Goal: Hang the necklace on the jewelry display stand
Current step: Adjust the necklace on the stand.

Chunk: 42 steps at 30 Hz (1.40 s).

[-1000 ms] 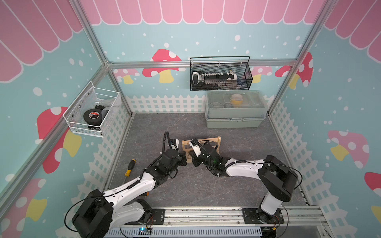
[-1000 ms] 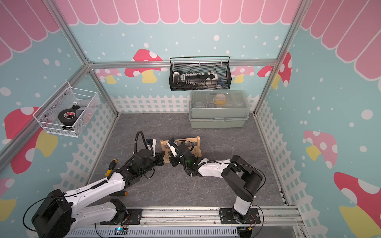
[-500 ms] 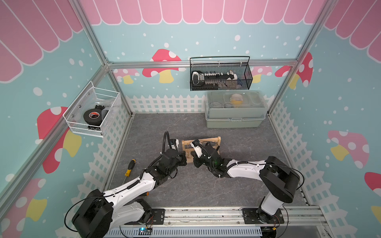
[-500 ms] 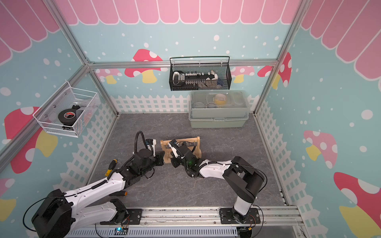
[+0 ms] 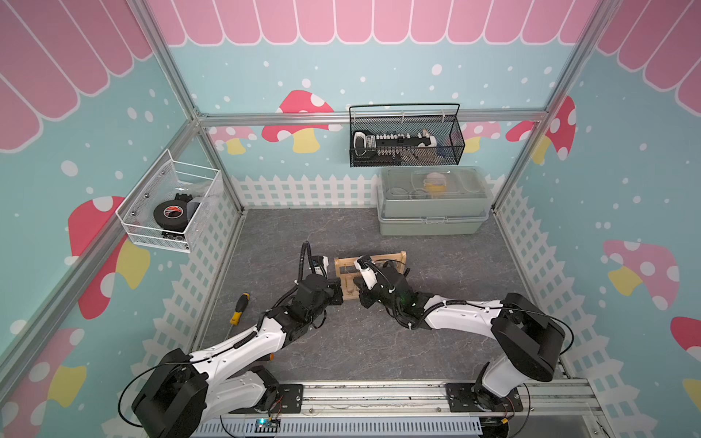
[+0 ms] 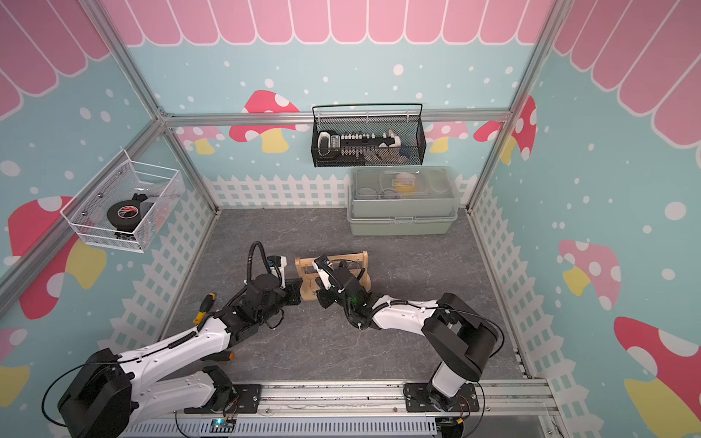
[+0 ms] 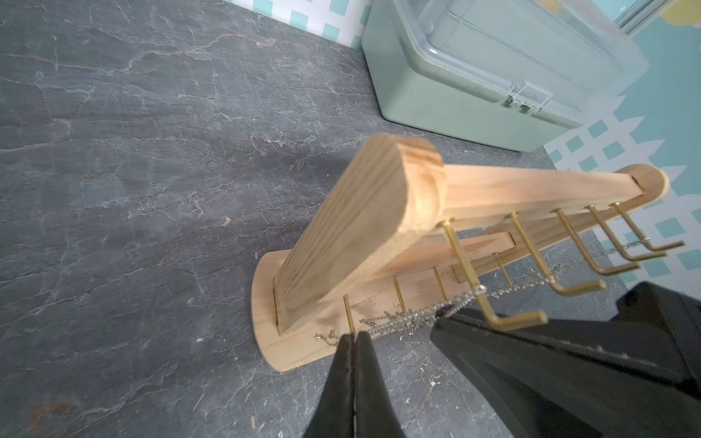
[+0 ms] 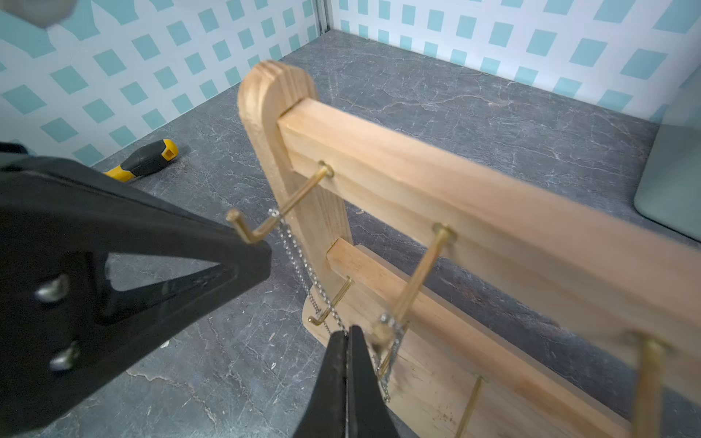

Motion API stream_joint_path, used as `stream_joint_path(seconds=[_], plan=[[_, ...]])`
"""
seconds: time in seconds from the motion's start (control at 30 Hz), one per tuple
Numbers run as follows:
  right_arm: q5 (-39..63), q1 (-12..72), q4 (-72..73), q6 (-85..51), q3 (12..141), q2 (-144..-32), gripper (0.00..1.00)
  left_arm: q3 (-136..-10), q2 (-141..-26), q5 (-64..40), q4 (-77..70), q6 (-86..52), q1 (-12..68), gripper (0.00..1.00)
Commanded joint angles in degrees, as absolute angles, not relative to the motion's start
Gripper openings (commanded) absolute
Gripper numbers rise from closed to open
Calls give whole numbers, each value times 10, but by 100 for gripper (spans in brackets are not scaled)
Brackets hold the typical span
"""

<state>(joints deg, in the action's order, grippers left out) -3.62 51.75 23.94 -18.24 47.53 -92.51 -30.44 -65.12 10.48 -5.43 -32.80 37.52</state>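
Note:
The jewelry display stand (image 5: 379,261) (image 6: 341,259), light wood with gold hooks, stands mid-floor. The necklace (image 8: 296,254), a thin silver chain, drapes over the end hook and the second hook. From the end hook it runs down to my right gripper (image 8: 346,332), which is shut on it in front of the stand (image 5: 358,294). More chain (image 7: 402,322) sags over the base. My left gripper (image 7: 354,335) is shut at the stand's left end (image 5: 339,294), level with the end hook's bend (image 8: 265,254). Whether it pinches any chain does not show.
A yellow-and-black screwdriver (image 5: 239,307) (image 8: 148,159) lies on the floor to the left. A grey-green lidded box (image 5: 432,201) sits at the back right under a black wire basket (image 5: 406,140). A white basket with tape (image 5: 170,206) hangs on the left wall.
The right gripper has crept slightly to the right and toward the front. The left arm and the stand are where they were.

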Motion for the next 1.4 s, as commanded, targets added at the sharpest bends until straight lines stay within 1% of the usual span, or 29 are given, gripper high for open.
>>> stream_joint_path(seconds=[0.0,0.23,0.43,0.53,0.73,1.13,1.37], plan=[[-33,518,236,-178,484,-936,2,-299,-643,113,-50,-327,371,0],[-25,518,251,-178,507,-970,2,-298,-639,117,-43,-324,371,0],[-27,518,254,-178,507,-971,3,-299,-637,118,-40,-321,371,0],[-32,517,249,-179,506,-965,8,-299,-637,118,-42,-321,370,0],[-32,518,244,-179,508,-961,14,-300,-636,116,-41,-322,370,0],[-21,518,237,-178,501,-940,15,-302,-637,115,-39,-321,370,0],[-13,517,209,-166,487,-902,21,-298,-624,114,-31,-323,370,0]])
